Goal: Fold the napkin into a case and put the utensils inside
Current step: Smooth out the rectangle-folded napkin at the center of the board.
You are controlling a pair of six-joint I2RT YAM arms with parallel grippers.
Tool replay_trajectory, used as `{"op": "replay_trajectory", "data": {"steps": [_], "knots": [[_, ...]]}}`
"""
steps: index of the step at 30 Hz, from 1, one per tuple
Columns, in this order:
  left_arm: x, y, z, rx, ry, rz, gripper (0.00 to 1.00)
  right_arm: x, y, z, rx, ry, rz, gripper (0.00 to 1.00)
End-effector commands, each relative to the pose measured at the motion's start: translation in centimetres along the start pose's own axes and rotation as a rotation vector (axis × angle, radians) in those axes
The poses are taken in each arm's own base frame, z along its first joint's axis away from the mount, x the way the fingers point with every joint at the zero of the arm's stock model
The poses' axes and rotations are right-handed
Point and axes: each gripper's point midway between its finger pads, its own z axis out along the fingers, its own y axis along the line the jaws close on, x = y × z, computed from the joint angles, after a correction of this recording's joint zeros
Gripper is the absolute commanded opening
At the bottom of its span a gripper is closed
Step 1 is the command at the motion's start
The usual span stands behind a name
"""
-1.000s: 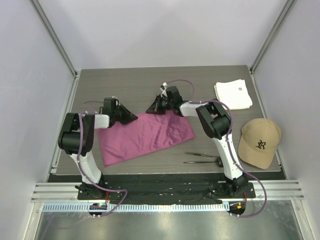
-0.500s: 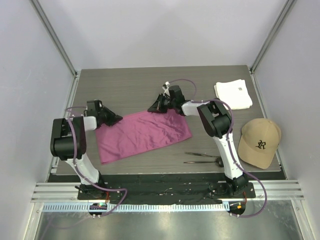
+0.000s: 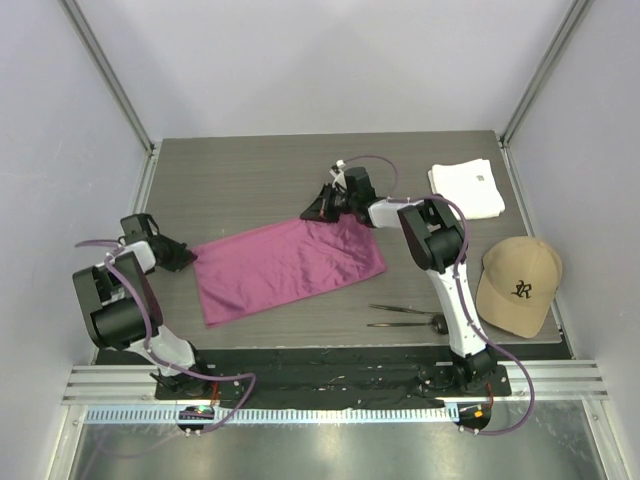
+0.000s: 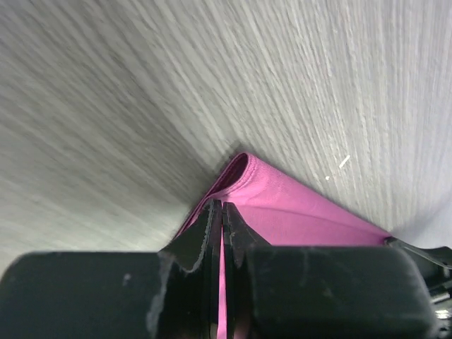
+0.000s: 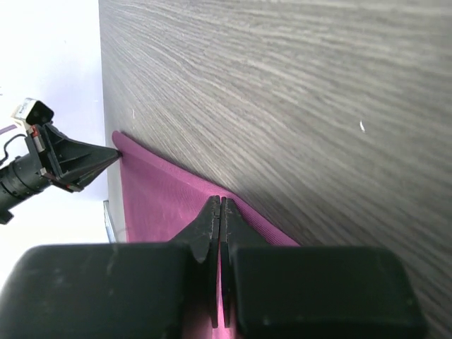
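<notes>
Napkin lies flat on the tabletop, my left hand pressed on the far left corner and my right hand on the far edge. Utensils lie outside it, their shapes too small to tell.

A robot test cell in a lab, not a home or a kitchen. The grey wood-grain table under both pairs of fingers is boxed in by plain pale walls set in bare metal posts. Behind the fingers, at the near edge, two arms stand on aluminium rails, with purple cables looped along them. What lies out is a handful of unrelated props: a napkin pressed down by the left gripper and the right gripper, and to the right of the right fingers a folded white cloth, a tan cap and utensils.
</notes>
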Motion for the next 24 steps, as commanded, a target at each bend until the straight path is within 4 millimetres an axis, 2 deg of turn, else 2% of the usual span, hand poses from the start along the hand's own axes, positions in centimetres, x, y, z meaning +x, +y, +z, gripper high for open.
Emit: {"op": "replay_trajectory", "data": {"steps": [1,3,4,5,6,7,8,9,10,11,12,13,14,15,16,18,19,20,22,24], "knots": [[-1.4,1.2,-1.1,-0.09,-0.021,0.052,0.05,-1.1,-0.5,-0.2,0.042,0.016,-0.051,0.06],[-2.2,0.7,-2.0,-0.082,-0.07,0.078,0.06,-2.8,1.3,-0.7,0.042,0.005,-0.121,0.09],[-2.7,-0.4,-3.3,-0.062,-0.117,0.108,0.06,-2.6,1.4,-1.1,0.07,0.031,-0.115,0.15],[-2.3,-1.6,-3.9,-0.047,-0.133,0.159,0.07,-4.0,2.8,-1.5,0.079,0.015,-0.151,0.2],[-2.1,-2.2,-4.4,-0.06,-0.161,0.208,0.08,-4.4,3.2,-1.9,0.099,0.02,-0.205,0.25],[-1.9,-3.7,-5.7,-0.026,-0.192,0.251,0.09,-4.2,3.4,-3.1,0.154,0.055,-0.201,0.4],[0.0,-5.6,-6.1,0.004,-0.176,0.321,0.1,-5.7,4.7,-3.9,0.179,0.03,-0.244,0.46],[0.8,-6.6,-6.8,0.029,-0.186,0.355,0.12,-6.6,4.5,-4.9,0.246,0.003,-0.268,0.52],[1.6,-7.6,-7.4,0.053,-0.191,0.387,0.13,-6.9,5.1,-6.7,0.295,0.009,-0.31,0.63],[2.7,-8.8,-8.6,0.103,-0.2,0.421,0.13,-7.0,5.2,-7.8,0.329,0.006,-0.327,0.66],[5.1,-10.2,-8.9,0.151,-0.17,0.475,0.15,-7.7,4.4,-9.2,0.411,-0.019,-0.346,0.69],[7.3,-10.9,-9.2,0.199,-0.128,0.519,0.15,-7.9,5.1,-11.4,0.458,-0.026,-0.372,0.73],[8.5,-11.5,-10.0,0.238,-0.119,0.548,0.15,-7.0,4.0,-12.4,0.514,-0.004,-0.378,0.76],[10.7,-12.0,-10.4,0.267,-0.083,0.598,0.15,-7.2,2.9,-13.8,0.605,-0.02,-0.394,0.77],[11.5,-11.8,-10.7,0.272,-0.079,0.617,0.15,-6.0,2.4,-15.6,0.655,0.011,-0.402,0.77],[13.2,-11.8,-12.1,0.31,-0.067,0.651,0.15,-5.2,1.5,-17.3,0.723,0.014,-0.413,0.77],[14.1,-11.6,-12.3,0.324,-0.042,0.648,0.15,-4.3,-0.1,-18.3,0.786,0.028,-0.42,0.77],[14.9,-11.7,-13.1,0.359,-0.028,0.651,0.15,-4.3,-0.2,-19.3,0.823,0.015,-0.434,0.78],[16.9,-11.5,-13.7,0.391,0.029,0.678,0.15,-3.7,-1.8,-20.2,0.887,0.035,-0.449,0.77],[17.9,-11.1,-14.4,0.403,0.049,0.672,0.15,-3.3,-3.1,-20.3,0.92,0.071,-0.479,0.75]]}}
